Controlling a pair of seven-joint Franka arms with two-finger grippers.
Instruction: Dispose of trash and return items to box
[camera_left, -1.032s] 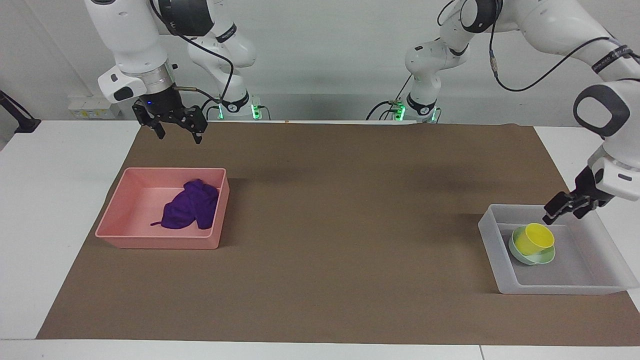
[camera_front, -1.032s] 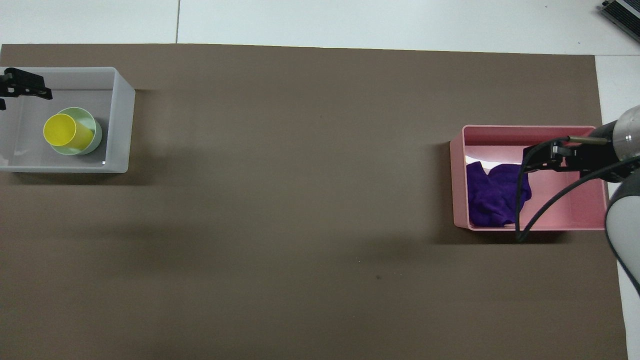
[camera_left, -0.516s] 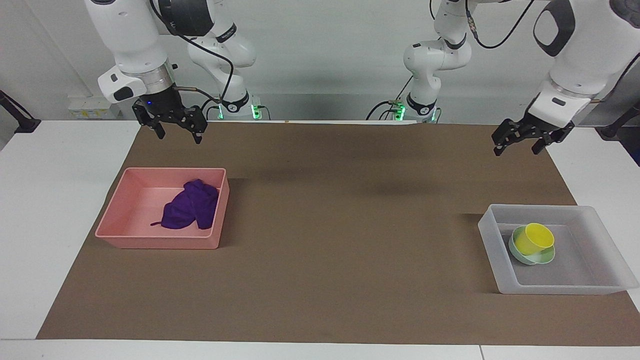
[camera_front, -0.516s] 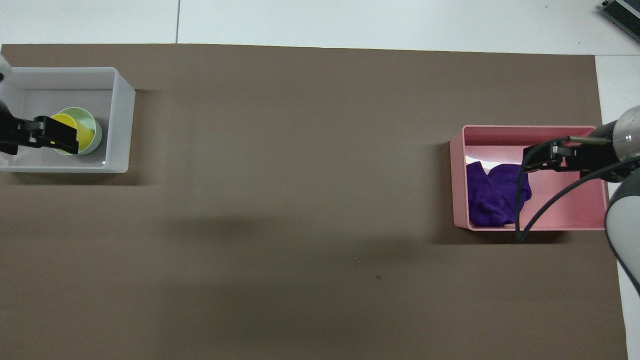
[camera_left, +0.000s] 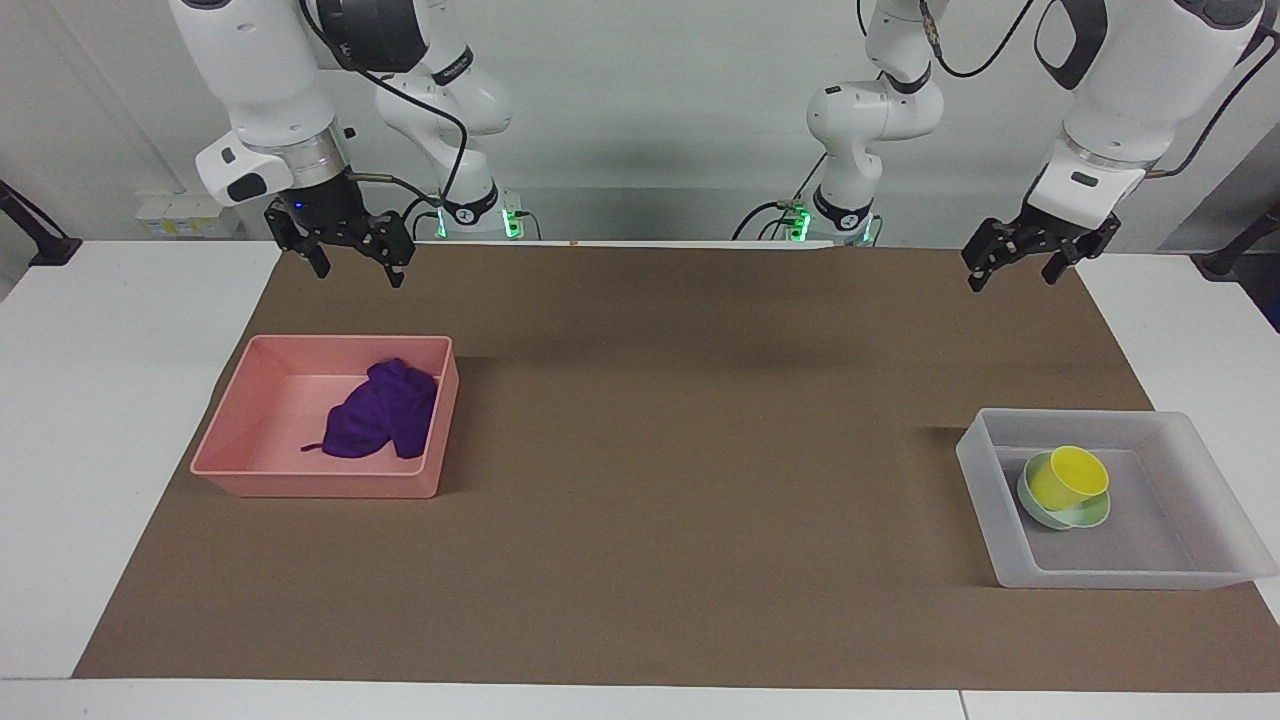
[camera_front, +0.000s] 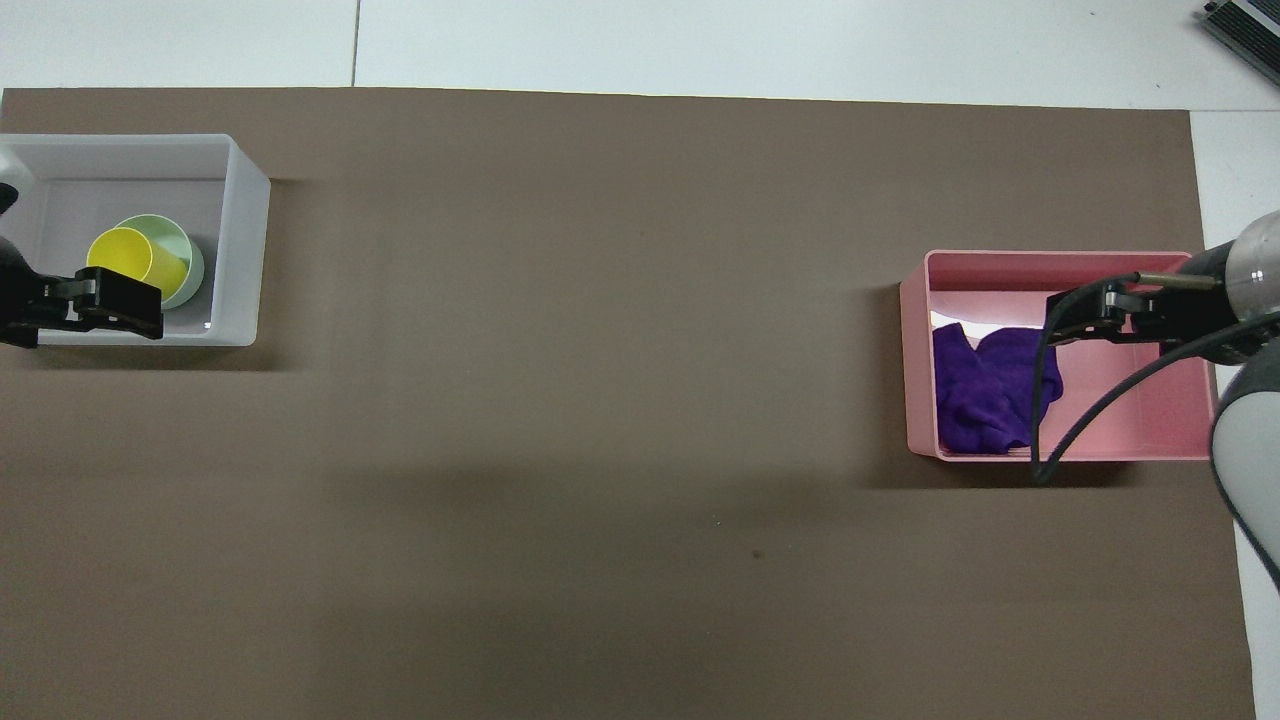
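The purple cloth (camera_left: 375, 412) lies crumpled in the pink bin (camera_left: 250, 462); it also shows in the overhead view (camera_front: 985, 395). The yellow cup (camera_left: 1070, 473) leans in the mint-green bowl (camera_left: 1095, 516), and both sit in the translucent tray (camera_left: 1120, 578). The overhead view shows the cup (camera_front: 120, 255), the bowl (camera_front: 188, 252) and the tray (camera_front: 245, 250). My left gripper (camera_left: 1012, 266) is open and empty, raised high over the mat by the tray. My right gripper (camera_left: 352, 264) is open and empty, waiting high up by the pink bin, well clear of the cloth.
A brown mat (camera_left: 700, 450) covers most of the white table (camera_left: 100, 400). The pink bin (camera_front: 1170, 420) stands at the right arm's end and the tray at the left arm's end. A black cable (camera_front: 1090, 410) hangs from the right arm over the bin.
My left gripper has risen from above the tray, empty, and drawn back toward the robots. The cup and bowl stay in the tray. The right arm has not moved.
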